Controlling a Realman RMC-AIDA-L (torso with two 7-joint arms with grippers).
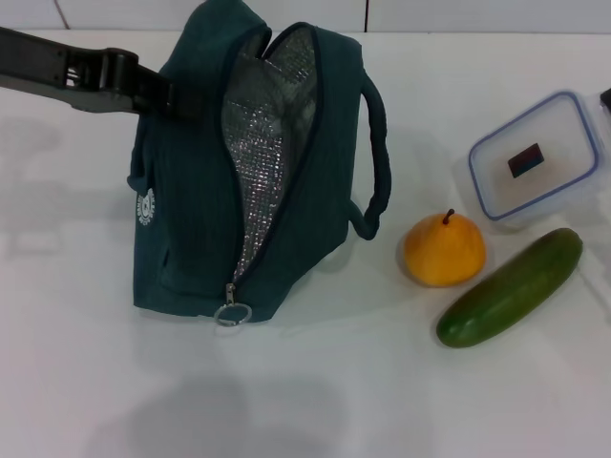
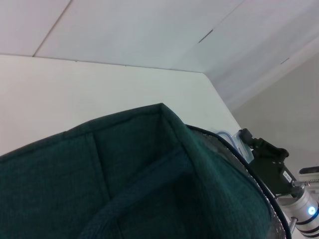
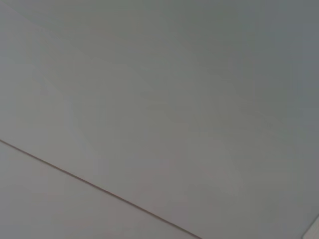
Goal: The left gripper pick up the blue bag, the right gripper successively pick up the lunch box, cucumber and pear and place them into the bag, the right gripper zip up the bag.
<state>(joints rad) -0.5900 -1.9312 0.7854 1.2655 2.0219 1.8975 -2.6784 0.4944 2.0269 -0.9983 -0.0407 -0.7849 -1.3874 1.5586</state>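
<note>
The head camera looks forward and down over the white table [image 1: 315,401]. The left wrist camera sits close against the dark teal fabric bag [image 2: 139,174], which both share. The right wrist camera faces blank panels.

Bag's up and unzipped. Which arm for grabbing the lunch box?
Right. The left gripper is at the bag, at its upper left side. The lunch box lies on the robot's right, behind the pear and cucumber, where the right gripper is.
</note>
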